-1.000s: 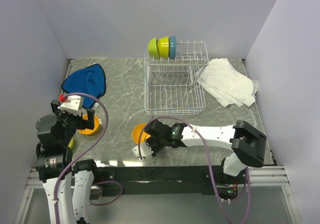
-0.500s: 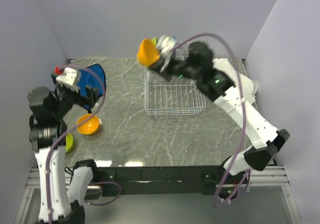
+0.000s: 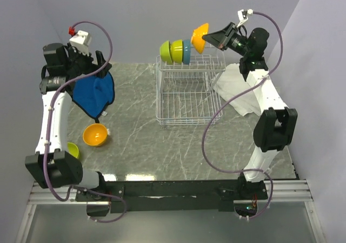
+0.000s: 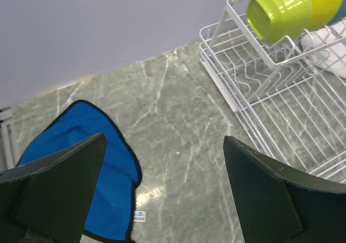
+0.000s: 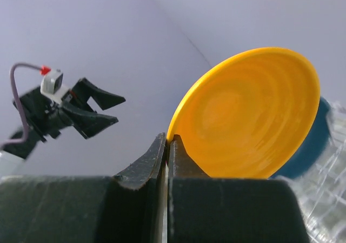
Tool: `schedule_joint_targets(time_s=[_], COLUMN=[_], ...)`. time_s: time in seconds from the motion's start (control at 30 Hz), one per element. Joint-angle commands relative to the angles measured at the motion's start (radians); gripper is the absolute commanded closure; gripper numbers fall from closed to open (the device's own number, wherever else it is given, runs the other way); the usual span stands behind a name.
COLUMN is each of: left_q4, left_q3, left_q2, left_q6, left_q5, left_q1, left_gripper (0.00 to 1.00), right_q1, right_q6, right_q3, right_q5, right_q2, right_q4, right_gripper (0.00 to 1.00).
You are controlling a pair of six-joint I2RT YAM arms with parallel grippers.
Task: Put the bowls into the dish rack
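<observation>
The left gripper (image 4: 163, 143) hangs high over the far-left part of the table, its jaws spread wide, and a blue cloth (image 3: 94, 93) lies on the surface below it. Nearest the arm bases, at the left edge, a lime green bowl (image 3: 73, 152) sits on the grey marbled table (image 3: 162, 145), partly hidden behind the left arm. Just beyond it, and apart from it, an orange bowl (image 3: 95, 135) stands mouth up, close to the cloth's near tip. Farther in, at mid-table, is the dish rack (image 3: 189, 110) — a flat gridded tray in front and a raised section behind. A crumpled white towel (image 3: 246, 94) lies beside its right side.

In that raised back section three bowls stand on edge in a tight row: an outer green bowl (image 3: 165, 52), an inner green bowl (image 3: 177, 50) and a light blue bowl (image 3: 186, 51). Farthest of all, the right gripper (image 3: 212, 38) extends over the rack's back right corner, pinched tight on the rim of a second orange bowl (image 3: 200, 36). That bowl is tilted on edge in the air, just right of the light blue bowl and a little above it — whether the two touch cannot be told.
</observation>
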Motion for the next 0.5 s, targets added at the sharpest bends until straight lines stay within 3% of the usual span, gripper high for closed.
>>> schedule_joint_targets(time_s=[0.0, 0.27, 0.47], left_q4=[-0.098, -0.203, -0.259], left_q3=[0.148, 0.245, 0.208], left_q2=[0.044, 0.156, 0.141], left_q6=[0.119, 0.264, 0.350], left_q5=[-0.030, -0.135, -0.253], left_q1=[-0.004, -0.009, -0.056], left_gripper=[0.03, 0.03, 0.03], right_q1=[-0.040, -0.065, -0.091], right_q6=[0.297, 0.420, 0.464], right_q3=[-0.010, 0.034, 0.108], right_q5=[-0.082, -0.111, -0.149], right_q2=[0.027, 0.159, 0.261], right_q4=[0.311, 0.454, 0.478], right_gripper=[1.00, 1.00, 1.00])
